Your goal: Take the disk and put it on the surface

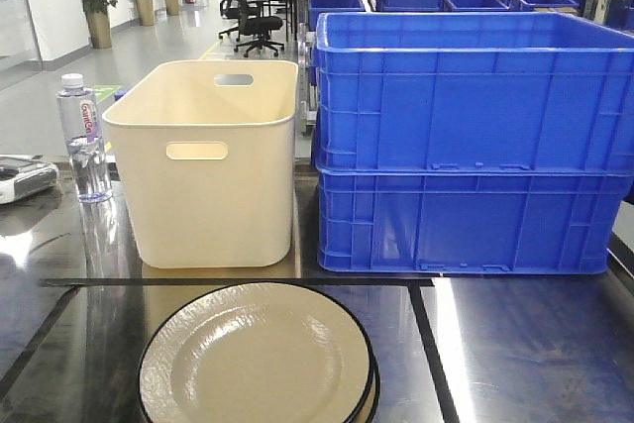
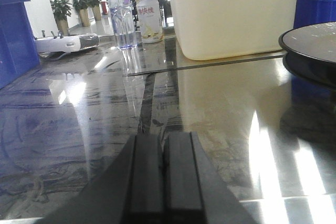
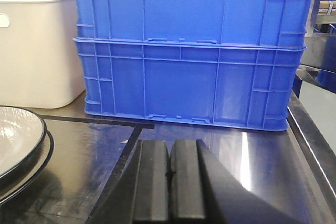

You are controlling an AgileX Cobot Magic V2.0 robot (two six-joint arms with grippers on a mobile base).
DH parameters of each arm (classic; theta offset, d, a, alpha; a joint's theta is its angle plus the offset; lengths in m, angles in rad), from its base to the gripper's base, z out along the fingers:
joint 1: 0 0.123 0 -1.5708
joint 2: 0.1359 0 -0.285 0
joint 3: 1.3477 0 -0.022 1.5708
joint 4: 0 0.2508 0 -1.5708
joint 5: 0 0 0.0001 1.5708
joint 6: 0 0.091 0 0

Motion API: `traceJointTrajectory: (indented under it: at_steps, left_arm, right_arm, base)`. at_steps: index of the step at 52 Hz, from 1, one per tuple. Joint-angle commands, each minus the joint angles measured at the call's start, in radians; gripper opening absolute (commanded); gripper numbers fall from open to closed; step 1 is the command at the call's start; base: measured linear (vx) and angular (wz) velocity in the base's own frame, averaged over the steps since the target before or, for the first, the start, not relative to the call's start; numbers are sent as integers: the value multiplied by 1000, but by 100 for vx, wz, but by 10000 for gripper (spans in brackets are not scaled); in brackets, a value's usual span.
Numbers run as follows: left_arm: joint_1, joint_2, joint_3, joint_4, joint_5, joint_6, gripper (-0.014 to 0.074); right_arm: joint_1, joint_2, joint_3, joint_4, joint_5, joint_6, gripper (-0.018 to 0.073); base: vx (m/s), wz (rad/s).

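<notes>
**Disk stack at the near table edge; both grippers clenched and empty**

The disk point(image 1: 256, 359) is being shown as a round, cream, glossy plate with a thin black rim and a faintly hammered face. It is lying on top of a second, similar plate at the near edge of the surface point(image 1: 535, 344), a dark grey, mirror-like metal tabletop that is being crossed by thin black lines. Just behind the disk, a cream plastic bin point(image 1: 208, 160) with rounded corners and slot handles is standing beside two stacked blue ribbed crates point(image 1: 466, 146). A clear water bottle point(image 1: 83, 141) is standing to the left of the bin.

The left gripper point(image 2: 164, 177) is being held low over the surface, well left of the disk, with its black flat fingers pressed together on nothing. The right gripper point(image 3: 169, 182) is likewise being kept closed and empty, to the right of the disk and facing the crates.

Only the left wrist view is showing a white-labelled drink bottle point(image 2: 148, 9) next to the water bottle. Neither gripper is being shown in the front view.
</notes>
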Motion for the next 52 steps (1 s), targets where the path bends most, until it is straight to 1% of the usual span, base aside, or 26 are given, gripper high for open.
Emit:
traceJointTrajectory:
  at_steps: [1,43,46,48,50,51,52]
  left_arm:
    - [1,-18,13,10,-83,-13,-1]
    - [1,-18,13,10,-83,-13,-1]
    - [1,-18,13,10,-83,-13,-1]
    - [1,-18,13,10,-83,-13,-1]
    - [1,-18,13,10,-83,-13,-1]
    - [1,-18,13,10,-83,-13,-1]
    - [1,-18,13,10,-83,-13,-1]
  right_arm:
    - [2,4,-31,11,-63,-1,-9]
    - [2,4,-31,5,-63,-1,-9]
    - [2,4,-31,-23,-63,10,-9]
    - [2,4,-31,-64,-58,40,-9]
    - [2,4,-31,-127,-46,91,-9]
    - [2,4,-31,-174,-38,131,-9]
    - [2,4,-31,-248,-29,196,-9]
  base:
    - [0,0]
    - [0,0]
    - [0,0]
    - [0,0]
    - [0,0]
    - [0,0]
    - [0,0]
